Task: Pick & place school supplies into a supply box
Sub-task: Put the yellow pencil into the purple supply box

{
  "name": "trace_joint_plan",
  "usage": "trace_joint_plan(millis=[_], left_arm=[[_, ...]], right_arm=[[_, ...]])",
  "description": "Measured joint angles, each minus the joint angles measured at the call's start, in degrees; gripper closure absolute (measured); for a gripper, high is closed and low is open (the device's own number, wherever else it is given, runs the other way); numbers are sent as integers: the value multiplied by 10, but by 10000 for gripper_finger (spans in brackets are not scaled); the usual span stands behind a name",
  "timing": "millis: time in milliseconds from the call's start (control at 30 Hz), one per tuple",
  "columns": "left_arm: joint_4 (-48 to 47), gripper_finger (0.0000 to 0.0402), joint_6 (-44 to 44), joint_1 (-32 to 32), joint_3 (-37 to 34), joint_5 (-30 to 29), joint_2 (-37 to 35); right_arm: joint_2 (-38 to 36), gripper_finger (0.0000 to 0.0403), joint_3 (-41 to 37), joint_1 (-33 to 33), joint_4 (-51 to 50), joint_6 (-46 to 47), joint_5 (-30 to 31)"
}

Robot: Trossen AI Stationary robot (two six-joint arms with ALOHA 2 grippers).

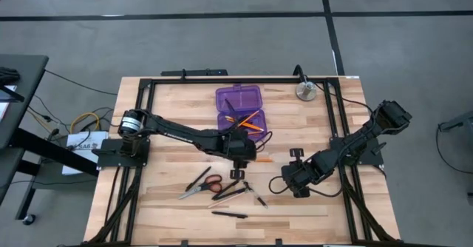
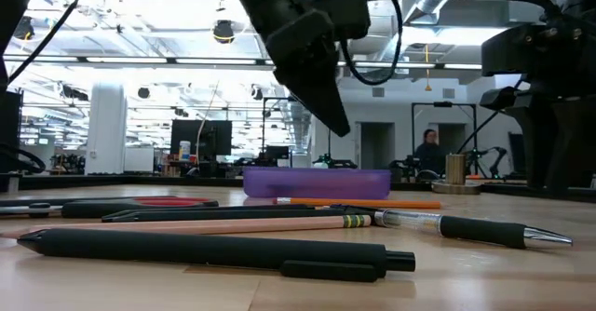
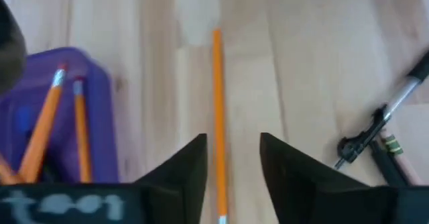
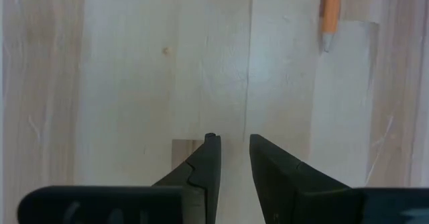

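We've got a couple of orange pencils (image 1: 250,120) in the purple supply box (image 1: 239,108). Another pencil (image 3: 218,110) lies on the table below the left end effector's (image 3: 232,158) parted, empty fingers; scissors (image 1: 201,186), pens (image 1: 230,192) left on the worktop (image 1: 177,106).

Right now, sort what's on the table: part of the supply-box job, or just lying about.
Job: purple supply box holding orange pencils; loose orange pencil; scissors; black pens; left gripper over the loose pencil.

Lying about: silver metal disc; right gripper, idle.
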Motion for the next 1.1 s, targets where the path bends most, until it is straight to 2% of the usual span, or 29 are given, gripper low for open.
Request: trace_joint_plan(millis=[67, 233, 567, 1100], left_arm=[[40, 254, 0, -2, -6, 5, 12], [48, 239, 1, -5, -7, 11, 43], [66, 244, 5, -1, -7, 7, 90], [54, 244, 8, 4, -7, -22, 92]], right_arm=[[0, 327, 0, 0, 1, 0, 0], [0, 327, 0, 0, 4, 0, 2], [0, 327, 0, 0, 6, 28, 8], [0, 327, 0, 3, 3, 35, 9]])
